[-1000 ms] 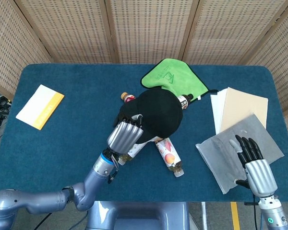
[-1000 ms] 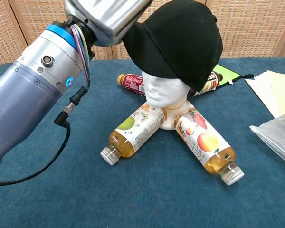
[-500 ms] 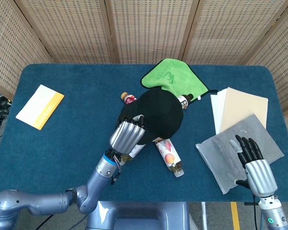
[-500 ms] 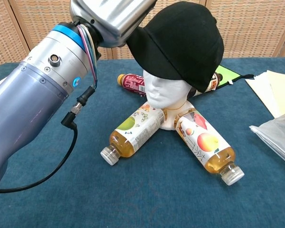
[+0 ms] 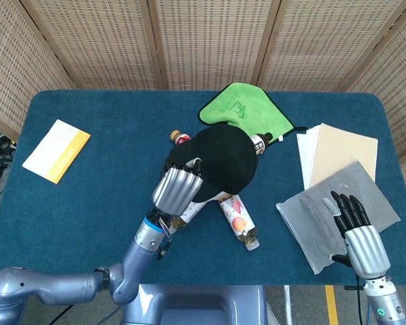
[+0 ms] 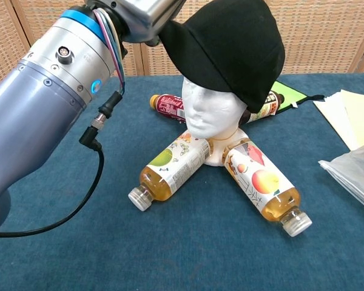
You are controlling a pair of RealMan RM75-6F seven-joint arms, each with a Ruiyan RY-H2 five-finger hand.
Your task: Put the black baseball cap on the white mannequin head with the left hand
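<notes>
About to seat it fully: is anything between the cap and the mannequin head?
Nothing visible. The cap, held by the left hand, sits tilted over the crown of the mannequin head; the bottles lie around its base, below the cap.

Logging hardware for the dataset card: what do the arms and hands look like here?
Left arm: glossy silver-grey shell, blue ring at the wrist, a small blue light, a round connector, a black cable looping from an angled plug, and a bundle of coloured wires running into the hand. Left hand: ribbed silver back. Right hand: silver ribbed back, black fingers, and a green light on the wrist.
</notes>
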